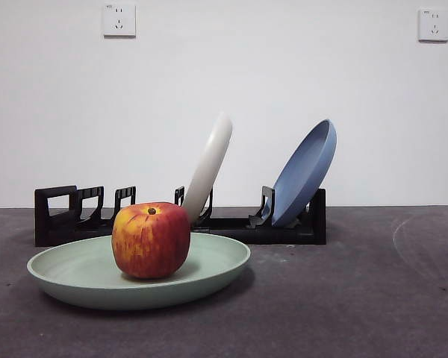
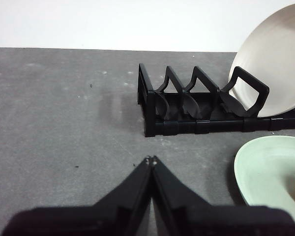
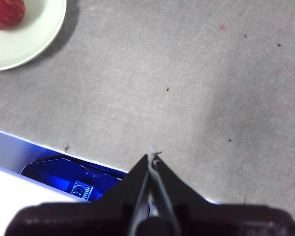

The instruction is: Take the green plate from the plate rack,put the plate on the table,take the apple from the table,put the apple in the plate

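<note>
Plainly, no brand, label or readable writing shows on any of the things; a small lit blue display (image 3: 78, 189) sits below the table's edge in the right wrist view, but its marks are too small to read.

By count there are three plates, one apple, one rack and two wall sockets. The green plate (image 1: 82, 280) lies flat on the table (image 1: 373, 298), in front of the plate rack (image 1: 284, 227) and near its handle end. The apple (image 1: 151, 239) stands upright in the plate, stem dimple up, a little toward the side nearest the camera — it touches nothing but the plate. The rack runs along the back of the table and holds two plates on edge: a cream-white plate (image 1: 209, 165) near the middle and a blue plate (image 1: 305, 173) at the far end, both leaning the same way. The slots by the loop handle (image 1: 54, 216) hold nothing. Two white sockets are on the wall, one (image 1: 119, 19) above the rack's handle end and one (image 1: 433, 24) at the other side.

The left gripper (image 2: 150, 160) hangs over bare table beside the rack's handle end, its jaws pressed together, holding nothing. The right gripper (image 3: 151, 156) hangs over the table near its edge, well apart from the plate and apple — its jaws too are pressed together and hold nothing.
</note>
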Controlling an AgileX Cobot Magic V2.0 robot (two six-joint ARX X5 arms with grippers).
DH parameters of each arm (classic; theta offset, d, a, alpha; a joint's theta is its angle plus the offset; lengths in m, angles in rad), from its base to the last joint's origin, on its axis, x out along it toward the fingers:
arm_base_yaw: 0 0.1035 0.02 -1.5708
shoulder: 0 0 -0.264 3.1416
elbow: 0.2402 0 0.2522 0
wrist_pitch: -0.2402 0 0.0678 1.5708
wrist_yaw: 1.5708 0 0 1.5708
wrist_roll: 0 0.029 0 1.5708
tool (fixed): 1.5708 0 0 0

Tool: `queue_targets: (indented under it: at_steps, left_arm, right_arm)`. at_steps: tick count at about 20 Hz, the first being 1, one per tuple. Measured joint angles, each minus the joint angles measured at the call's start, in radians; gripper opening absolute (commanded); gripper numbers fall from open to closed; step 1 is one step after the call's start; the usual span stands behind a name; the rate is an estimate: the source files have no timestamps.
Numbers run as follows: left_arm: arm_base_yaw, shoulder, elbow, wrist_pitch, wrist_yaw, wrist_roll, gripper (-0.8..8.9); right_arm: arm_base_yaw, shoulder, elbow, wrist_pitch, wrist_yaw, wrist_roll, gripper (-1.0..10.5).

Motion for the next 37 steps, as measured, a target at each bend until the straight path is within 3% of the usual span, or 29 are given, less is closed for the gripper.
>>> queue_targets:
  at_steps: [14,17,19,20,22,24,26,28,32,37]
  left_arm:
    - [0.000,0.063,0.000,0.000,0.000,0.000,-0.01]
    - [0.000,0.068,0.000,0.000,0.000,0.000,-0.01]
    - [0.000,0.071,0.000,0.000,0.000,0.000,-0.01]
    - [0.000,0.071,0.000,0.000,0.000,0.000,-0.01]
    - [0.000,0.071,0.000,0.000,0.000,0.000,-0.01]
    - [0.000,0.071,0.000,0.000,0.000,0.000,-0.01]
    - [0.000,0.071,0.000,0.000,0.000,0.000,-0.01]
    - [0.000,0.071,0.000,0.000,0.000,0.000,-0.01]
    - [0.000,0.071,0.000,0.000,0.000,0.000,-0.01]
    - [0.000,0.071,0.000,0.000,0.000,0.000,-0.01]
  right_arm:
    - [0.000,-0.004,0.000,0.014,0.005,0.000,0.0]
    - [0.000,-0.024,-0.001,0.079,0.126,-0.010,0.0]
    - [-0.022,-0.045,-0.030,0.243,0.248,-0.064,0.0]
    - [-0.051,-0.063,-0.069,0.365,0.262,-0.112,0.0]
    - [-0.147,-0.112,-0.205,0.644,0.193,-0.227,0.0]
    - [-0.282,-0.172,-0.384,0.935,0.020,-0.311,0.0]
    - [-0.438,-0.239,-0.570,1.195,-0.175,-0.341,0.0]
    - [-0.587,-0.310,-0.715,1.357,-0.294,-0.354,0.0]
    - [-0.755,-0.424,-0.801,1.331,-0.301,-0.360,0.0]
    - [-0.839,-0.545,-0.838,1.241,-0.285,-0.375,0.0]
